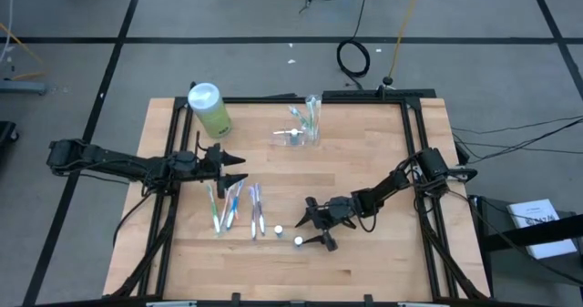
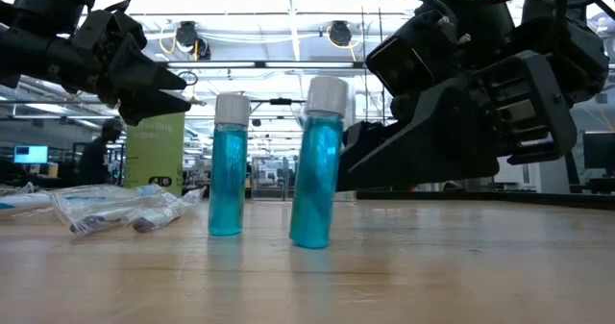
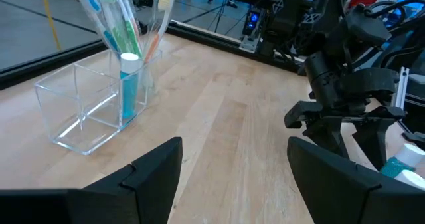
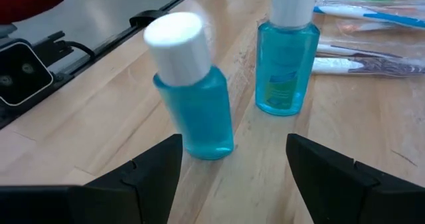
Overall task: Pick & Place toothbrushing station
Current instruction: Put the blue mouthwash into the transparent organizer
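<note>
The toothbrushing station (image 1: pixel 302 125) is a small clear plastic holder standing on its base at the table's far middle. It holds several toothbrushes and a small blue bottle in one compartment, as the left wrist view (image 3: pixel 99 104) shows. My left gripper (image 1: pixel 239 168) is open and empty above the table's left half. My right gripper (image 1: pixel 316 223) is open and empty, low over the table, facing two small blue bottles with white caps (image 4: pixel 192 91) (image 4: pixel 287 51) that stand upright just ahead of its fingers.
Several wrapped toothbrushes (image 1: pixel 235 207) lie on the table below my left gripper. A light-green bottle with a white cap (image 1: pixel 209 108) stands at the far left. The two small blue bottles show by their white caps (image 1: pixel 298 240) (image 1: pixel 278 229) near the front middle.
</note>
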